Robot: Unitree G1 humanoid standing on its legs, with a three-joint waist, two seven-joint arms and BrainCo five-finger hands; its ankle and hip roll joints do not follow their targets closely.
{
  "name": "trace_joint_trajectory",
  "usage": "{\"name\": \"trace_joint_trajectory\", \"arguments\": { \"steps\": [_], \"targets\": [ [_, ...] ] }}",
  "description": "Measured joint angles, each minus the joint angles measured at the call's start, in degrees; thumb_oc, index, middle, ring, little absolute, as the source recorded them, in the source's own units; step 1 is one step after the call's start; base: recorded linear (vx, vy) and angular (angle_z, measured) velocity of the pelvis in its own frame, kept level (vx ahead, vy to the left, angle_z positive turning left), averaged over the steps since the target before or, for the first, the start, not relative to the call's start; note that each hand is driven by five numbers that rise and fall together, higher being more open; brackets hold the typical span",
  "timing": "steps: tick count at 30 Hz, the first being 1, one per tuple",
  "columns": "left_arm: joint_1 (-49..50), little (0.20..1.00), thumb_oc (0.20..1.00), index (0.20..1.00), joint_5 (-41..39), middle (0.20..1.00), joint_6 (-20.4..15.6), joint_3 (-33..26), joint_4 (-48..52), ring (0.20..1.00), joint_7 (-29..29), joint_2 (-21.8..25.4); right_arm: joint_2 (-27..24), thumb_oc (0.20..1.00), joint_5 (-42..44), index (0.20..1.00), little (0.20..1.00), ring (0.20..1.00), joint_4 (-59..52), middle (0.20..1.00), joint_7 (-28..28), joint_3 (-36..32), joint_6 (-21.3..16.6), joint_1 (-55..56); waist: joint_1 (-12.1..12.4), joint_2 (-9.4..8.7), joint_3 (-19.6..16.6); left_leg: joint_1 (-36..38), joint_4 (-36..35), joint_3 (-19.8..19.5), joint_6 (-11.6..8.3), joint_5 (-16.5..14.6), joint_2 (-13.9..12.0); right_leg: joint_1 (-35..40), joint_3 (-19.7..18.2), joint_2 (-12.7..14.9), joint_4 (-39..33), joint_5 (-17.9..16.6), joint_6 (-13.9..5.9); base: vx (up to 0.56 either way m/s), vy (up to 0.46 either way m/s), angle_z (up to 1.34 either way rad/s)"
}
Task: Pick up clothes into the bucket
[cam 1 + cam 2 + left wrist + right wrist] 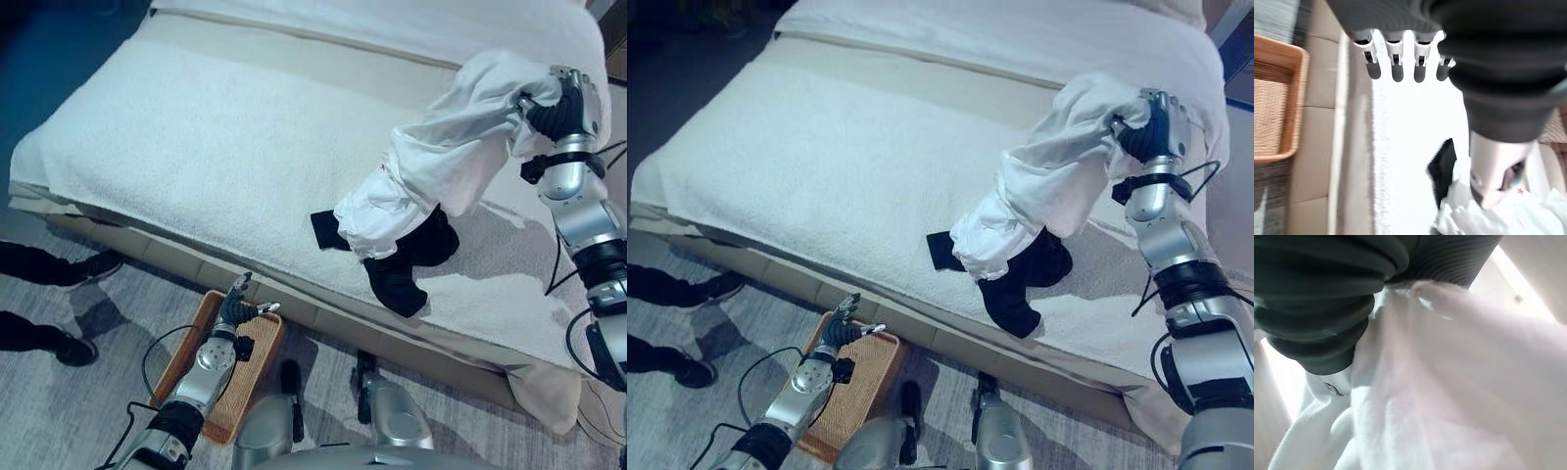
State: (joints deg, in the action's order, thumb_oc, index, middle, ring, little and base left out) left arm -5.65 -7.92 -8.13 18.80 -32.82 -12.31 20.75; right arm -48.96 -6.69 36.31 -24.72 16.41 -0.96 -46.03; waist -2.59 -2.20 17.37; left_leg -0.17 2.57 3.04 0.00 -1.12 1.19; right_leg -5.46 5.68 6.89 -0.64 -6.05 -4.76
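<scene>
Gripping the white garment (460, 147), the right robot hand (560, 106) holds it raised above the bed (196, 137) near its right edge, the cloth trailing down to a black garment (407, 264) by the front edge. The left robot hand (238, 305) hangs relaxed and empty over the wicker basket (257, 364) on the floor.

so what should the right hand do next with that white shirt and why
Probably open and let the shirt go onto the bed. The right hand is shut on the white garment, and its lower end still drapes on the bed over a dark garment. The left hand hovers open above the basket.
</scene>
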Motion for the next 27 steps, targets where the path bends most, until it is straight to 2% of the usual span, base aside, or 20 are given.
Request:
{"name": "trace_joint_trajectory", "arguments": {
  "steps": [4,7,8,9,10,13,25,26,27],
  "targets": [
    [1.7,1.0,1.0,1.0,-0.13,1.0,0.56,-0.02,-0.09,1.0,1.51,-1.05,-3.48,1.0,0.17,1.0,1.0,1.0,0.09,1.0,5.01,0.29,-0.06,0.99,-0.93,-0.2,-1.08,2.49,-1.12,-0.11,-0.03,-0.01,-0.35,2.63,0.01,-0.43,-1.28,0.0,0.0,0.06,-0.01,0.03],
    [3.61,1.0,1.0,1.0,-0.12,1.0,1.46,0.13,-0.74,1.0,2.21,-1.82,-4.03,1.0,0.95,1.0,1.0,1.0,0.42,1.0,7.15,0.34,-0.16,1.31,-1.19,-0.46,-2.76,2.77,-1.2,-0.11,-0.06,-0.03,-0.54,3.15,0.06,-0.68,-1.79,0.01,0.01,0.0,0.0,0.0],
    [3.65,1.0,1.0,1.0,-0.13,1.0,1.68,0.17,-1.48,1.0,2.39,-2.02,-4.11,0.608,1.29,0.608,0.608,0.608,0.46,0.608,7.79,0.36,-0.19,1.3,-1.14,-0.64,-2.96,2.76,-1.19,-0.12,-0.07,-0.03,-0.62,3.15,0.06,-0.73,-1.79,0.01,0.01,0.0,0.0,0.0],
    [3.62,1.0,1.0,1.0,-0.12,1.0,1.76,0.17,-2.58,1.0,2.52,-2.2,-4.1,0.275,1.54,0.275,0.275,0.275,0.48,0.275,8.32,0.54,-0.34,1.3,-1.02,-0.72,-3.12,2.73,-1.16,-0.13,-0.14,0.02,-0.67,3.15,0.06,-0.74,-1.79,0.01,0.02,0.0,0.0,0.0],
    [3.77,1.0,1.0,1.0,-0.12,1.0,1.83,0.18,-3.07,1.0,2.59,-2.25,-4.1,0.2,1.7,0.2,0.2,0.2,0.48,0.2,8.58,0.67,-0.45,1.3,-0.98,-0.73,-3.24,2.68,-1.15,-0.16,-0.17,0.04,-0.68,3.14,0.07,-0.73,-1.8,0.01,0.01,0.0,0.0,0.0],
    [5.01,1.0,1.0,1.0,-0.11,1.0,2.4,0.15,-4.64,1.0,2.72,-2.23,-4.15,0.2,1.82,0.2,0.2,0.2,0.66,0.2,10.49,2.6,-1.08,1.3,-0.85,-0.74,-3.58,2.53,-1.1,-0.17,-0.22,0.06,-0.72,3.06,0.15,-0.69,-1.87,0.15,-0.16,0.0,0.0,0.0],
    [7.23,1.0,1.0,1.0,-0.12,1.0,2.77,-0.38,-9.51,1.0,2.59,-3.5,-4.47,0.2,3.62,0.2,0.2,0.2,2.41,0.2,12.11,4.91,-1.31,1.29,0.71,-0.81,-3.66,-0.13,0.21,-1.65,-0.56,0.22,-0.73,1.74,1.46,-0.74,-1.95,-0.17,0.25,-0.02,0.0,0.06],
    [7.18,1.0,1.0,1.0,-0.11,1.0,2.76,-0.36,-9.56,1.0,2.57,-3.74,-4.46,0.41,3.62,0.41,0.41,0.41,2.57,0.41,12.11,5.07,-1.34,1.16,1.01,-0.83,-3.65,-0.74,0.47,-1.7,-0.56,0.23,-0.68,1.13,1.52,-0.71,-1.71,-0.24,0.32,-0.1,-0.003,0.03],
    [6.99,1.0,1.0,1.0,-0.11,1.0,2.77,-0.32,-9.65,1.0,2.58,-3.76,-4.47,0.944,3.62,0.944,0.944,0.944,2.81,0.944,12.11,5.26,-1.42,1.04,1.43,-0.87,-3.62,-1.23,0.73,-1.73,-0.56,0.23,-0.68,0.79,1.52,-0.67,-1.66,-0.26,0.35,-0.13,-0.006,0.0]
  ]
}}
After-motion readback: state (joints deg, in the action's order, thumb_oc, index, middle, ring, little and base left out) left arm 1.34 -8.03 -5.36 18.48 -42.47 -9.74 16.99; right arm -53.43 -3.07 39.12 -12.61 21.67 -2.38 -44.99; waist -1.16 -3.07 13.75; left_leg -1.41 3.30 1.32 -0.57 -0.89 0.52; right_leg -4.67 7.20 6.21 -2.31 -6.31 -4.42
